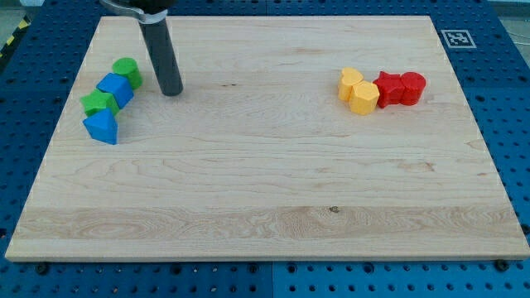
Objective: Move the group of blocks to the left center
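At the view's left a cluster of four blocks sits on the wooden board (248,190), running in a slanted line. Lowest and furthest left is a blue block (101,127) with a wedge or triangular look. Just above it, touching, is a green block (98,103), star-like as far as I can tell, since the lowest blue block partly covers it. The blue cube (115,88) leans against that one, and a green cylinder (127,72) touches the cube at the top of the line.

Just to the right of this cluster stands the dark rod, coming down from the view's top edge. My tip (172,92) rests on the board near the blue cube and green cylinder, with a narrow strip of bare wood between them, so it touches no block. The arm has no pincer, so nothing is open, closed or held.

Well apart, toward the view's right, four more blocks lie in a tight row. First a yellow heart-like block (350,83), then a yellow block (364,97) with flat sides pressed against it, then a red block (388,88), and last a red cylinder (412,85), each touching its neighbour.

A black-and-white marker (455,38) sits at the board's top right corner, and the blue perforated table (507,99) surrounds the board.
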Controlling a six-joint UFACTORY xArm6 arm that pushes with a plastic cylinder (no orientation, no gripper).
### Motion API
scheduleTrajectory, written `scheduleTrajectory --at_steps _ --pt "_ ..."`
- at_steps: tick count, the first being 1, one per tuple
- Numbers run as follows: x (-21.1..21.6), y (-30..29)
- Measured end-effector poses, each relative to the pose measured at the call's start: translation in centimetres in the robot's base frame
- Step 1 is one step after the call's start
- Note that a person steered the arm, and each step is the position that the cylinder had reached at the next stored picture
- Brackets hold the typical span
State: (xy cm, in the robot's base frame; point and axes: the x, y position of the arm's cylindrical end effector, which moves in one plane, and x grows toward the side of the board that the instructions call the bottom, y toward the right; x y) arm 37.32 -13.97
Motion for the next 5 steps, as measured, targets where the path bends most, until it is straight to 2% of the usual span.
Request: scheduleTrajectory --at_steps 3,5 --pt "0.0 6.1" --pt "0.0 6.1"
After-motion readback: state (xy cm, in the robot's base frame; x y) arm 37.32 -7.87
